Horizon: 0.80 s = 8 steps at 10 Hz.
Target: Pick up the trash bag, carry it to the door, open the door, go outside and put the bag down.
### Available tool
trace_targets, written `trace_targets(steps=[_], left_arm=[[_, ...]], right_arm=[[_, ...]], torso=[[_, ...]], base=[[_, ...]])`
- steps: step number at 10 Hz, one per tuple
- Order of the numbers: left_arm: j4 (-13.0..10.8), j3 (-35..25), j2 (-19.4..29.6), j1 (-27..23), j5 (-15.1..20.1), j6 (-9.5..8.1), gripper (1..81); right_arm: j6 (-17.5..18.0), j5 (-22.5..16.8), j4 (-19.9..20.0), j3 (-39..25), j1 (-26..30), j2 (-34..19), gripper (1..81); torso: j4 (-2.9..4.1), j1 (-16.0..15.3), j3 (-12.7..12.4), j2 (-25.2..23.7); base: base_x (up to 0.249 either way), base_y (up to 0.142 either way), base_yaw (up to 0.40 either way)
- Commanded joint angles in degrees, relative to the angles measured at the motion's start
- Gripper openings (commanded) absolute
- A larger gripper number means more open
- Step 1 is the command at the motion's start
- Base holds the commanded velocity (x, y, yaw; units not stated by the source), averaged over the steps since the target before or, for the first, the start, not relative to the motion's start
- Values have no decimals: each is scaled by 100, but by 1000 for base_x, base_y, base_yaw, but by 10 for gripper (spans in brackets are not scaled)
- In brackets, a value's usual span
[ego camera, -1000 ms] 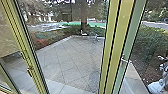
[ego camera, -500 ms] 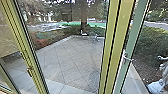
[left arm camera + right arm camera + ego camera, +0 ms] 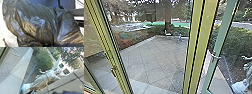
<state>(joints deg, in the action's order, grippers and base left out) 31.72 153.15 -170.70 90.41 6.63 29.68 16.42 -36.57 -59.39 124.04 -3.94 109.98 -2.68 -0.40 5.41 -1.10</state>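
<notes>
Trash bag (image 3: 35, 25) large and close in the left wrist view: dark, glossy plastic, deeply creased, lit blue-grey in places and brownish gold in others, its folds running together into a tight gather. Left hand: can't tell whether it is apart, together or clamped on the gather. Right hand: can't tell either. Ahead, in the head view, the glass door (image 3: 221, 42) stands ajar, its greenish edge apart from the yellow-green frame (image 3: 204, 37); a metal handle (image 3: 215, 56) juts from that edge, at about mid-height in the view. To the left, another yellow-green post (image 3: 107, 41), slanted in the view, with a small latch (image 3: 114, 71) on it. Through the glass: a paved yard (image 3: 151, 60), its joints laid on the diagonal, a pale border along its far edge, planting beyond. A tree trunk (image 3: 168, 24) rises behind the border. Low hedge (image 3: 234, 41) to the right, past the door. Near it a pale statue (image 3: 241, 86), partly cut off; the right wrist view gives more of it: long draped robe, a raised wing, one arm held out, possibly stone, though the view is poor.
</notes>
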Motion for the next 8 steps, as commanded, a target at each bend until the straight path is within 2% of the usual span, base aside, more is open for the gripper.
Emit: trace_targets(steps=[1,4,5,6,8], left_arm=[[54,-39,27,-80,532,-15,10],[98,-39,54,-18,497,-15,10],[98,-39,54,-18,506,-15,10],[89,-48,54,-18,506,-15,10],[89,-48,62,-18,506,-6,10]], right_arm=[[-245,272,-204,584,600,-70,811],[-306,843,-187,1435,362,70,811],[-306,845,-13,1473,248,71,811],[-306,758,424,1421,152,62,811],[-306,27,1676,1025,37,53,811]], torso=[[0,0,0,0],[0,0,-2,0],[0,0,-2,0],[0,0,-2,0],[0,0,-2,0]], base=[[0,0,0],[0,0,0],[0,0,0],[0,0,0],[0,0,0]])
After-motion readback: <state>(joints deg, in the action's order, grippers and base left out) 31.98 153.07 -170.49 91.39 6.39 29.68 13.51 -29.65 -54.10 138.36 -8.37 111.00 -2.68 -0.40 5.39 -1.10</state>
